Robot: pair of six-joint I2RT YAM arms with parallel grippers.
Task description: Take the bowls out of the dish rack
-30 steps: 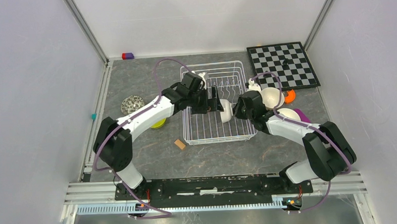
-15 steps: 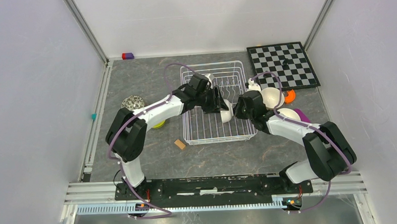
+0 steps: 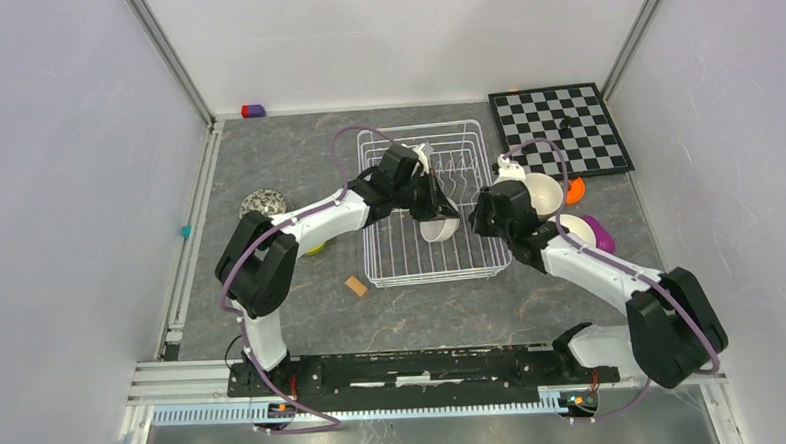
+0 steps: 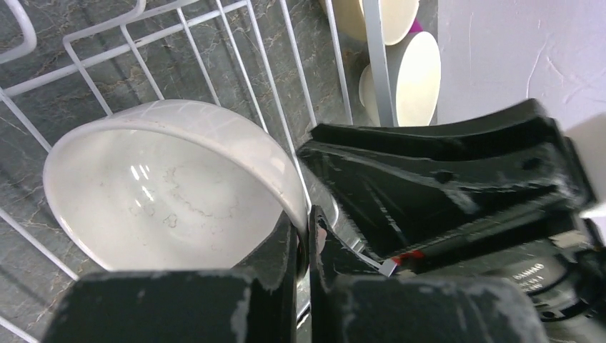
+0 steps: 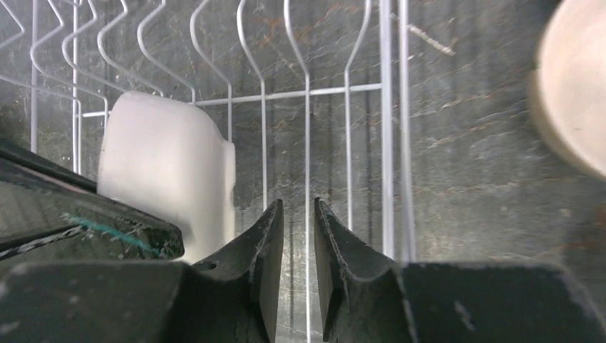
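Note:
In the white wire dish rack (image 3: 375,275) a plain white bowl (image 3: 437,229) hangs tilted over the floor wires. My left gripper (image 3: 430,208) is shut on its rim; in the left wrist view the left gripper (image 4: 308,230) pinches the rim of the white bowl (image 4: 161,187). Just right of the bowl my right gripper (image 3: 485,216) holds nothing. In the right wrist view the right gripper (image 5: 299,214) has its jaws a little apart over the rack wires, with the white bowl (image 5: 166,171) to its left.
Right of the rack stand a beige bowl (image 3: 542,189) and a white bowl (image 3: 572,228) in a pink one. A patterned bowl (image 3: 262,204) and a lime-green bowl (image 3: 316,248) lie left. A chessboard (image 3: 560,128) lies back right, a wooden block (image 3: 356,286) in front.
My left gripper reached further into the rack and shut on the white bowl's rim. My right gripper let go of the bowl and drew back slightly to the right.

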